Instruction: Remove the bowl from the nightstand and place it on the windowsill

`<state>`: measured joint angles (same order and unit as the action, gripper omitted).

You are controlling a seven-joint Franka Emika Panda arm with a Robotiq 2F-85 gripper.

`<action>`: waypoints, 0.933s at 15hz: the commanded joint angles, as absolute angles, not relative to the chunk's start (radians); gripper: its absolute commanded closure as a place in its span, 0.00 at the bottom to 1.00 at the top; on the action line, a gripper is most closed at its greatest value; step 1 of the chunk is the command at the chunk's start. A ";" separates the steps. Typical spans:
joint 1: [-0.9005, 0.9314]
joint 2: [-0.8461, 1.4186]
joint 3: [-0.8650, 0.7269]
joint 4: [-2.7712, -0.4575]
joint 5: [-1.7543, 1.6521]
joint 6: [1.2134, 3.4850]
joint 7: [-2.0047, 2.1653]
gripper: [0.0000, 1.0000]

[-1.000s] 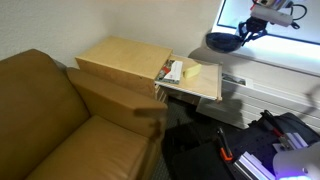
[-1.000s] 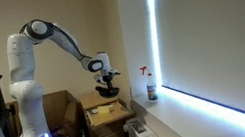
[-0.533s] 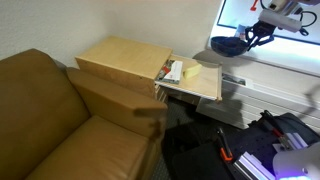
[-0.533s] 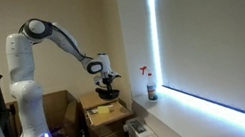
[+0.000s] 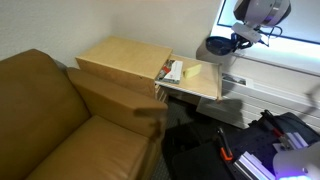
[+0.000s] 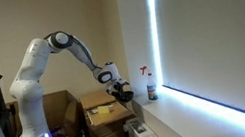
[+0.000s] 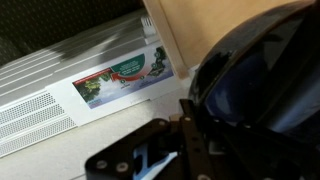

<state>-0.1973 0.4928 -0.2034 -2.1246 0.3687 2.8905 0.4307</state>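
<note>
The dark bowl (image 5: 219, 46) hangs in my gripper (image 5: 237, 41), held by its rim, in the air between the wooden nightstand (image 5: 130, 64) and the bright windowsill (image 5: 275, 52). In an exterior view the bowl (image 6: 125, 92) is carried off the nightstand (image 6: 103, 112) toward the windowsill (image 6: 185, 103). In the wrist view the bowl (image 7: 262, 85) fills the right side, with my gripper (image 7: 196, 122) shut on its rim.
A brown leather sofa (image 5: 50, 120) stands beside the nightstand. Packets and a yellow item (image 5: 192, 71) lie in the nightstand's open drawer. A spray bottle (image 6: 149, 84) stands on the windowsill. A white radiator (image 7: 70, 75) runs below the window.
The arm has stretched toward the window and lowered, carrying the bowl off the nightstand's edge. The wrist has turned.
</note>
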 commanded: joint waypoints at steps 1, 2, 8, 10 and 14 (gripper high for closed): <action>-0.246 0.600 -0.267 -1.913 0.383 2.890 0.493 0.98; -0.262 0.615 -0.290 -1.875 0.384 2.887 0.506 0.98; -0.329 0.712 -0.434 -1.793 0.380 2.890 0.622 0.98; -0.378 0.743 -0.432 -1.792 0.389 2.866 0.626 0.98; -0.463 0.809 -0.388 -1.775 0.438 2.837 0.658 0.98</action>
<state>-0.4127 0.7675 -0.4219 -1.8144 0.3952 2.8700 0.6288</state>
